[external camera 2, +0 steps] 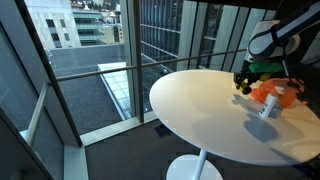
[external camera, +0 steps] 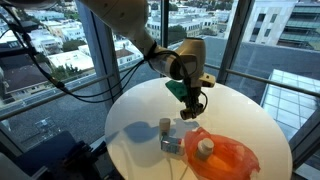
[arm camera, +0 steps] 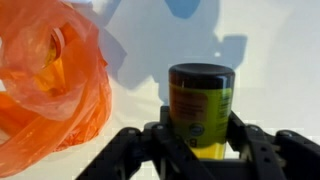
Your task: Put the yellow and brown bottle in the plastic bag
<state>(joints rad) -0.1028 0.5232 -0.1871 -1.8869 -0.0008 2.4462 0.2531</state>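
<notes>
- End effector (arm camera: pixel 200 152): narrow opening, both dark fingers (arm camera: pixel 135 152) pressed against the sides of a small yellow bottle (arm camera: pixel 200 105) with a dark brown cap. Bottle held on its side between them, low on its body.
- In an exterior view the end effector (external camera: pixel 191 106) hangs from the arm over the middle of the round white tabletop (external camera: pixel 250 110). The bottle itself is too small to make out there.
- In an exterior view, the end effector (external camera 2: pixel 243 84) sits just beside the bag and towards the windows.
- Whether the bottle's base touches the tabletop: it does not. In the wrist view its shadow falls on the white surface beyond it.
- Label: green and yellow band around the bottle body, with dark print on it. Print blurred, not readable.
- Bottle is outside the bag: in the wrist view the crinkled translucent orange plastic bag (arm camera: pixel 50 85) lies to the left of it, near but apart.
- Bag lies flat on the tabletop in both exterior views (external camera: pixel 230 158) (external camera 2: pixel 268 97), near the edge.
- Bag contents: one pale item with a white cap (external camera: pixel 205 148), seen at the bag's mouth. Nothing else can be made out inside.
- A grey upright cylinder (external camera: pixel 165 126) stands on the tabletop near the bag, outside it.
</notes>
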